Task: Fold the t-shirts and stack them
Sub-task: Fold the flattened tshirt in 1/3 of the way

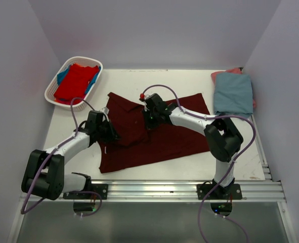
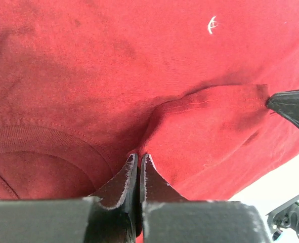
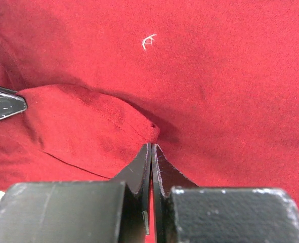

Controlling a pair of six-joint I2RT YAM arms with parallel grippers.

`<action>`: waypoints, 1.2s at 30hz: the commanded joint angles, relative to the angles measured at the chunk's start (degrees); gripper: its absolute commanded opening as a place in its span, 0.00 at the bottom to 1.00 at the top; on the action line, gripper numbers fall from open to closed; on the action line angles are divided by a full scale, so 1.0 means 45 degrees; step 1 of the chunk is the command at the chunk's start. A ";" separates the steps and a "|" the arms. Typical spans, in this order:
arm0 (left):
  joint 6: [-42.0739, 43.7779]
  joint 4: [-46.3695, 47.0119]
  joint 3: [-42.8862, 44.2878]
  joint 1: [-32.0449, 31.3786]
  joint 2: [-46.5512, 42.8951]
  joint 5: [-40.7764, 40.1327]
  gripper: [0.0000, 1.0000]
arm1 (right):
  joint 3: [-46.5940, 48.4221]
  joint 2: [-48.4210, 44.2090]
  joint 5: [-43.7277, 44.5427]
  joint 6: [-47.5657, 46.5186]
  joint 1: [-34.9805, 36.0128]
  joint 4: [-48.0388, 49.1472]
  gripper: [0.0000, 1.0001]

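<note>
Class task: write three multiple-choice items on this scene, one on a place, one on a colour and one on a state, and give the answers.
1. Where does the white basket stand? A far left; B far right; C between the arms.
2. Which colour is the top t-shirt at far right? A yellow; B grey-blue; C green.
3. The left gripper is: A wide open; B out of view; C shut on the maroon t-shirt.
1 A: the top view shows it there. 2 B: grey-blue lies over a pink t-shirt. 3 C: its jaws pinch a fold.

I'm seeing a plain dark maroon shirt, a bright red shirt, a grey-blue shirt, a white basket and white worktop.
</note>
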 commanded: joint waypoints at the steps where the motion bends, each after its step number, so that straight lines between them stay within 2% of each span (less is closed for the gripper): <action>1: 0.0041 0.1218 -0.0295 0.0148 -0.0752 -0.0099 0.00 | -0.0005 -0.0143 -0.0043 -0.0141 0.0058 0.0281 0.00; 8: 0.0431 0.0770 0.0017 0.0168 -0.2198 -0.2421 0.00 | -0.0102 -0.0338 0.0016 -0.0160 0.0058 0.0339 0.00; 13: 0.0724 0.0983 0.0134 0.0168 -0.3098 -0.3167 0.00 | -0.0103 -0.0475 0.0152 -0.0121 0.0058 0.0456 0.00; 18: 0.0959 0.1179 0.0329 0.0168 -0.2222 -0.3031 0.00 | 0.0131 -0.0300 0.0211 -0.0121 0.0058 0.0476 0.00; 22: 0.0921 0.1161 0.0543 0.0168 -0.0721 -0.2991 0.00 | 0.0307 -0.0105 0.0133 -0.0121 0.0058 0.0437 0.00; 25: 0.0843 0.0148 0.1185 0.0168 0.0567 -0.3459 0.15 | 0.0347 0.0032 0.0055 -0.0121 0.0058 0.0378 0.00; 26: 0.0688 -0.0436 0.1324 0.0168 0.0786 -0.3924 0.37 | 0.0366 0.0052 -0.0003 -0.0121 0.0058 0.0398 0.00; 29: 0.0414 -0.0968 0.1443 0.0148 0.0789 -0.4435 0.73 | 0.0366 0.0130 -0.0043 -0.0121 0.0078 0.0397 0.00; 33: 0.0217 -0.1300 0.1403 0.0148 -0.0128 -0.4866 0.92 | 0.0541 0.0403 -0.0335 -0.0121 0.0058 0.0495 0.00; 36: 0.0198 -0.1301 0.1384 0.0148 -0.0908 -0.5119 0.93 | 0.0990 0.0910 -0.0744 -0.0121 0.0058 0.0573 0.00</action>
